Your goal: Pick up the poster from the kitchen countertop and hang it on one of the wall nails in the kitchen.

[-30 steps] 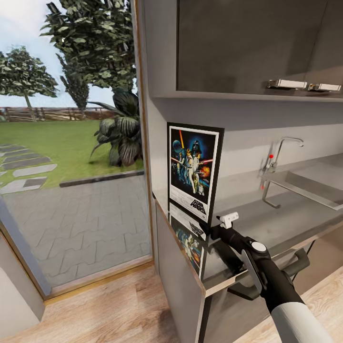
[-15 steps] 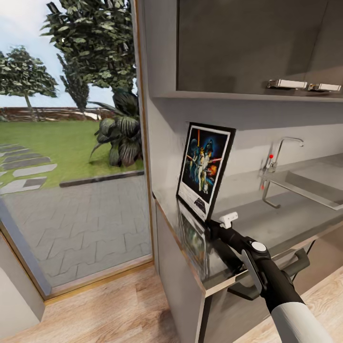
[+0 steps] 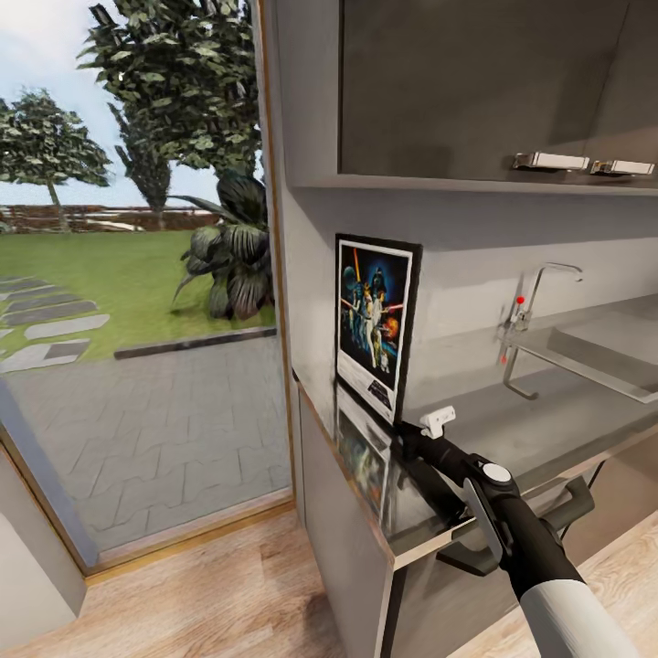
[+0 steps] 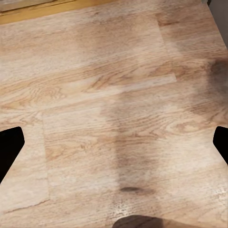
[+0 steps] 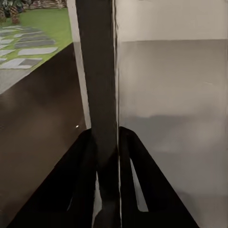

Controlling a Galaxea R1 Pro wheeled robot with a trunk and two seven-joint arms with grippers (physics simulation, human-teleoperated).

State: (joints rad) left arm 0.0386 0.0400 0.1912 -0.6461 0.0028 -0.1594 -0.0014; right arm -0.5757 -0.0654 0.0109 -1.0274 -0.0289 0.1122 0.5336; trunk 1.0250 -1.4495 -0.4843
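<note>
The poster (image 3: 373,320) stands upright on the left end of the kitchen countertop (image 3: 539,429), black-framed with its dark blue artwork facing the window. My right gripper (image 3: 403,438) is shut on the poster's lower right edge. In the right wrist view the poster (image 5: 100,71) runs edge-on between the two dark fingers (image 5: 83,161). My left gripper (image 4: 114,142) hangs open over wooden floor, its black fingertips (image 4: 9,146) far apart. The wall nail is out of view.
A sink (image 3: 594,352) and thin faucet (image 3: 541,291) sit to the right on the counter. Grey upper cabinets (image 3: 475,82) hang just above the poster. A tall glass pane (image 3: 137,302) onto the garden is at left, with wooden floor (image 3: 228,594) below.
The poster leaned to the right half a second ago and now stands straight again, turned a little more edge-on than one second ago. My right arm has hardly moved.
</note>
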